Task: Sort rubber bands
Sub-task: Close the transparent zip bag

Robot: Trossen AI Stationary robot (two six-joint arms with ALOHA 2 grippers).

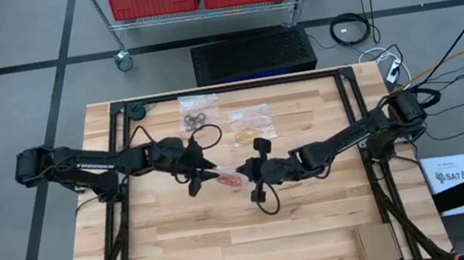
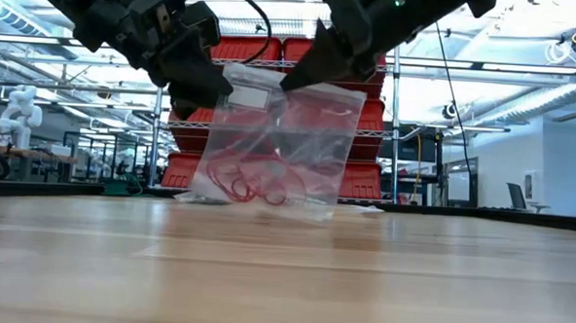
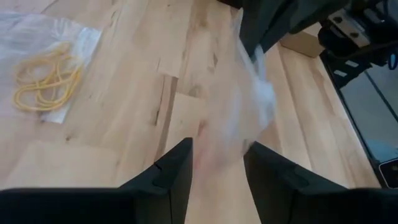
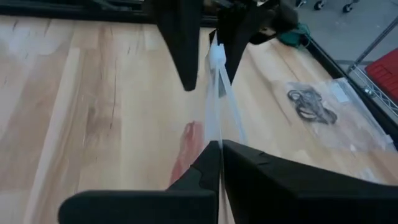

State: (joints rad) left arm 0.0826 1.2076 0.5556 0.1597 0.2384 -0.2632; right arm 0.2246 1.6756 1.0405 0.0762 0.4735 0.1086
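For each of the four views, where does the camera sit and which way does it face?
High: overhead, straight down; both arms, clear plastic bag of red rubber bands.
Low: tabletop height, facing the room; right gripper holding that bag, left gripper open at it.
Left wrist: past left gripper; bag, yellowish tan bands.
Right wrist: past right gripper; bag, black bands.
Shared: the bag.

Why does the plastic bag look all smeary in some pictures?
In the left wrist view the clear bag is a blurred white streak near the lens; the yellow bands stay sharper. In the low view the bag shows pale glare, with the red bands clear inside.
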